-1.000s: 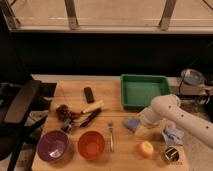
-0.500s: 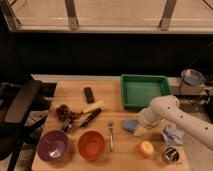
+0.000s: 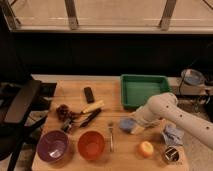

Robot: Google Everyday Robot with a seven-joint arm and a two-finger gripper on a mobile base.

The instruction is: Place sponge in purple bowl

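Clamped on the sponge [image 3: 126, 123] now: narrow jaws, pinched in from wide only a moment back, seemingly on the sponge's right end. Just off the table [image 3: 70, 92], slightly lifted. A small shift of the gripper [image 3: 136, 126] and arm up and left against the earlier views, besides the closing. Means grasp made, or near enough; carry and drop left to do. Just left of the jaws, past the sponge: a fork [image 3: 110, 135] lying lengthwise. Farther left and a bit nearer the camera: orange bowl [image 3: 91, 145], then the purple bowl [image 3: 52, 146] beyond it, well apart from the jaws, looking empty. Probably needs more lift first, then a long sweep left over fork and orange bowl; risk of dropping short into the wrong bowl. Right of the jaws: crumpled blue-grey cloth [image 3: 173, 135], near but apart, not to be mixed up with the sponge. Nearer the camera and slightly right: small yellow-orange fruit [image 3: 146, 148]. Behind the jaws: green tray [image 3: 145, 90]. Depth of pinch not readable; soft block, could slip on the lift.
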